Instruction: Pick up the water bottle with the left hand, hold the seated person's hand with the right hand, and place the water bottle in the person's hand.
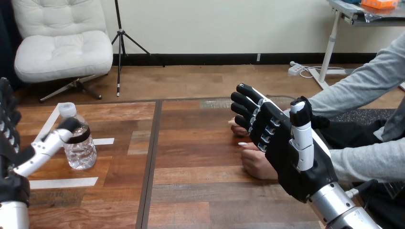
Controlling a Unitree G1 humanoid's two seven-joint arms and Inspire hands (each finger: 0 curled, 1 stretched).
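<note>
A clear water bottle (79,140) with a white cap and a dark band stands upright on the table's left part. My left hand (10,164) is at the view's left edge, open; its thumb reaches across to the bottle's dark band, while the fingers stand straight up, left of the bottle and apart from it. My right hand (286,148) is raised at the right, open, fingers straight and thumb up. It stands in front of the person's hands. The nearer one (255,162) rests on the table just left of my palm. The farther one (235,127) peeks out beside my fingertips.
White tape strips (62,182) lie on the table around the bottle. A dark seam (152,157) runs front to back between the two table boards. The person's grey-sleeved forearms (363,162) come in from the right edge.
</note>
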